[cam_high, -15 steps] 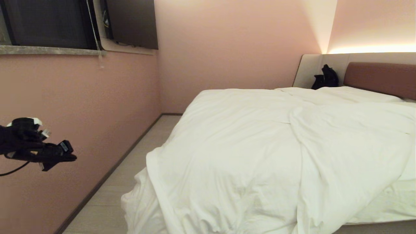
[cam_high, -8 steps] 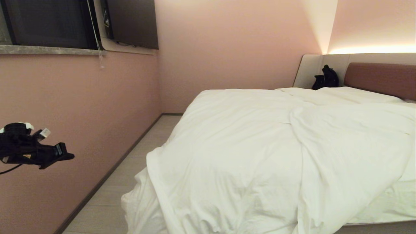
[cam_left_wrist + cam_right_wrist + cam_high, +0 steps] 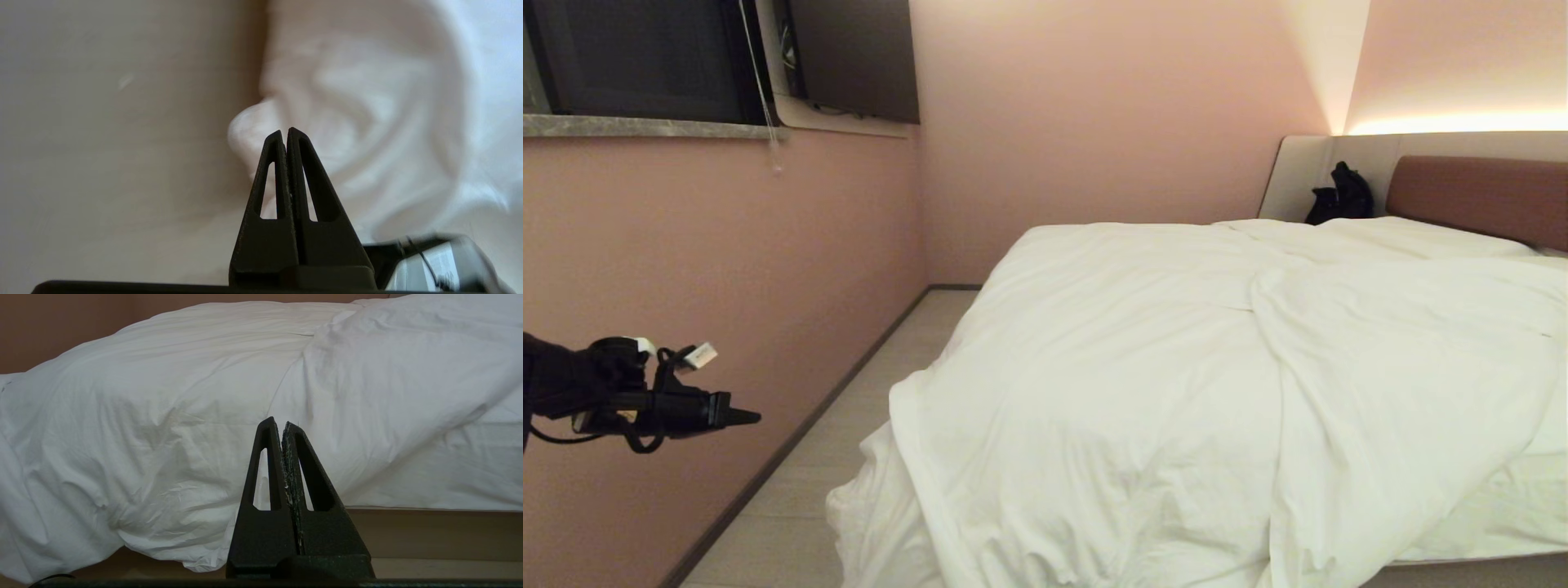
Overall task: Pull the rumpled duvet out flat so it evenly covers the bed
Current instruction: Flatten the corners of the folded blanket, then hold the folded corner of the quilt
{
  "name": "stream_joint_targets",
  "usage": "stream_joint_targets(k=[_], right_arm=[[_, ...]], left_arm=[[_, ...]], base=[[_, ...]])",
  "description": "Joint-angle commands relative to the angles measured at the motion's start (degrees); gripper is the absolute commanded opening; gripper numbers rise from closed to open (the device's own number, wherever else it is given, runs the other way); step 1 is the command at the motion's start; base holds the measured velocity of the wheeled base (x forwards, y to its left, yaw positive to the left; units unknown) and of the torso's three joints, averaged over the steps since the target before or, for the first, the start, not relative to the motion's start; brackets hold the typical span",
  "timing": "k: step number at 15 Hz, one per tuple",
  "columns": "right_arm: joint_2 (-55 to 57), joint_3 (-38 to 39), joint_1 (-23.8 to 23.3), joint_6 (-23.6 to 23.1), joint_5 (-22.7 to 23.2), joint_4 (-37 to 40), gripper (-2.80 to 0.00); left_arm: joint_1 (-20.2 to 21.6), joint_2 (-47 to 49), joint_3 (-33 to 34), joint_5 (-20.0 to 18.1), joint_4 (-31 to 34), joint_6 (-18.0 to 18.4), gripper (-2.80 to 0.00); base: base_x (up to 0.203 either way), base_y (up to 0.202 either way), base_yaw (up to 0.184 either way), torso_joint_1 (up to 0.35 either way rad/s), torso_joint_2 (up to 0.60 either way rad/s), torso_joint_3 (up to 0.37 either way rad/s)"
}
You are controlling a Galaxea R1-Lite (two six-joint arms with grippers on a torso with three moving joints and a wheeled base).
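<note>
The puffy white duvet point(image 3: 1192, 384) lies rumpled across the bed point(image 3: 1478, 563), bunched toward the near left corner, where a fold hangs down to the floor. A long ridge runs down its right half. My left gripper point(image 3: 753, 418) hangs in the air by the pink wall, well left of the duvet, shut and empty, pointing toward the bed. In the left wrist view the left gripper point(image 3: 284, 131) points at a blurred hanging fold of the duvet point(image 3: 351, 122). The right gripper point(image 3: 282, 422) is shut and empty, low in front of the duvet point(image 3: 163, 416) at the bed's near side.
A pink wall point(image 3: 727, 245) with a dark window point(image 3: 645, 57) runs close along the left. A narrow strip of pale floor point(image 3: 849, 425) separates it from the bed. The reddish-brown headboard point(image 3: 1478, 196) stands at far right, with a black object point(image 3: 1342, 194) beside it.
The left gripper has moved lower and toward the bed, and its wrist has rolled so the fingers now point slantwise down at the duvet. The duvet has not moved.
</note>
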Motion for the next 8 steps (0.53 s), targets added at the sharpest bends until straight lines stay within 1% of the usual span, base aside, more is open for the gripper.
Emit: stream_joint_targets(k=[1, 2, 3, 5, 6, 7, 8], right_arm=[[0.1, 0.0, 0.0, 0.0, 0.0, 0.0, -2.8], [0.1, 0.0, 0.0, 0.0, 0.0, 0.0, -2.8], [0.1, 0.0, 0.0, 0.0, 0.0, 0.0, -2.8], [0.1, 0.0, 0.0, 0.0, 0.0, 0.0, -2.8], [0.1, 0.0, 0.0, 0.0, 0.0, 0.0, -2.8], [0.1, 0.0, 0.0, 0.0, 0.0, 0.0, -2.8], [0.1, 0.0, 0.0, 0.0, 0.0, 0.0, -2.8]], left_arm=[[0.6, -0.5, 1.0, -6.9, 0.0, 1.1, -2.8], [1.4, -0.7, 1.1, -9.2, 0.1, 1.3, -2.8], [1.6, -1.2, 1.3, -10.6, 0.1, 1.5, -2.8], [1.6, -1.5, 2.4, -11.7, 0.3, 3.8, -2.8], [1.6, -1.6, 3.6, -11.7, 0.2, 6.9, -2.8], [1.5, -1.8, 5.9, -11.7, 0.1, 12.4, -2.8], [1.5, -2.2, 8.1, -11.7, -0.2, 15.8, -2.8]], base=[[0.0, 0.0, 0.0, 0.0, 0.0, 0.0], [0.0, 0.0, 0.0, 0.0, 0.0, 0.0], [0.0, 0.0, 0.0, 0.0, 0.0, 0.0], [0.0, 0.0, 0.0, 0.0, 0.0, 0.0], [0.0, 0.0, 0.0, 0.0, 0.0, 0.0], [0.0, 0.0, 0.0, 0.0, 0.0, 0.0], [0.0, 0.0, 0.0, 0.0, 0.0, 0.0]])
